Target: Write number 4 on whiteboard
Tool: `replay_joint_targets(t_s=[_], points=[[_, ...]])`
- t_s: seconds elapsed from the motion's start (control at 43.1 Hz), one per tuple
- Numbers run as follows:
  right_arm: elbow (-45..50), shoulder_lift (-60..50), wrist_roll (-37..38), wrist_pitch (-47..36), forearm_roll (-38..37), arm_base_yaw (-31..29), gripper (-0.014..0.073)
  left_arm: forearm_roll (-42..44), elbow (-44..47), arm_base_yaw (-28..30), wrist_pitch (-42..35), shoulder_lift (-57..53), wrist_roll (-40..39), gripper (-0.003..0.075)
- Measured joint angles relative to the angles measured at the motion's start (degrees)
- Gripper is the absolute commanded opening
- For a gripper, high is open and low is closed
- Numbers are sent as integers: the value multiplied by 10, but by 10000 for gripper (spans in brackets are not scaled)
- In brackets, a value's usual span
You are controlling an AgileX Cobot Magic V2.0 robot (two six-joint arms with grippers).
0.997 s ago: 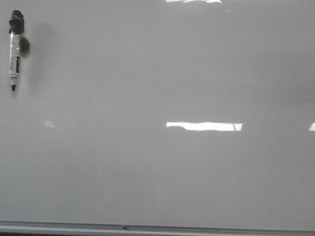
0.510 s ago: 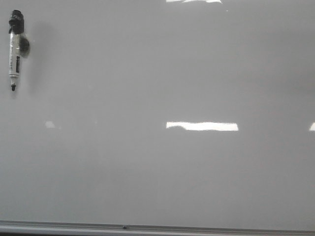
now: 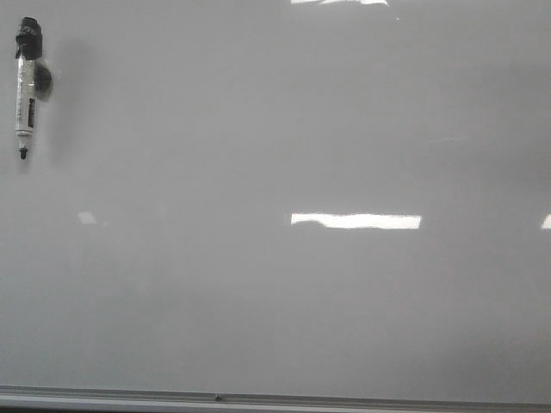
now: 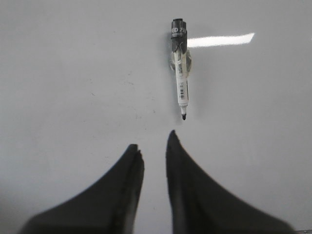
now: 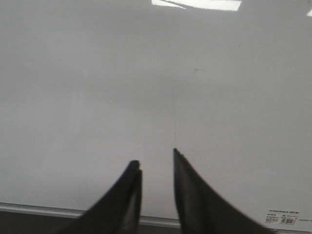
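Whiteboard blank; no figure drawn. Marker lies untouched, uncapped. My left gripper and right gripper both parted, empty. Everything remains.

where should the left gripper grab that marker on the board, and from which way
Probably the white barrel of the marker, between the dark cap end and the tip, approached straight toward the whiteboard with one finger on each long side. It hangs upright, tip down, seemingly on a small holder behind its upper part. The left gripper is empty, with a small gap between its fingers.
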Motion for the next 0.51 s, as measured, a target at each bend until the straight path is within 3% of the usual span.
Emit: replay_joint_targets(t_s=[0.07, 0.139, 0.51], points=[[0, 2, 0, 0, 0, 0, 573, 0, 0, 0, 0, 12, 0, 512], [0, 3, 0, 0, 0, 0, 596, 0, 0, 0, -1, 27, 0, 557], [0, 3, 0, 0, 0, 0, 591, 0, -55, -53, 5, 161, 3, 552]])
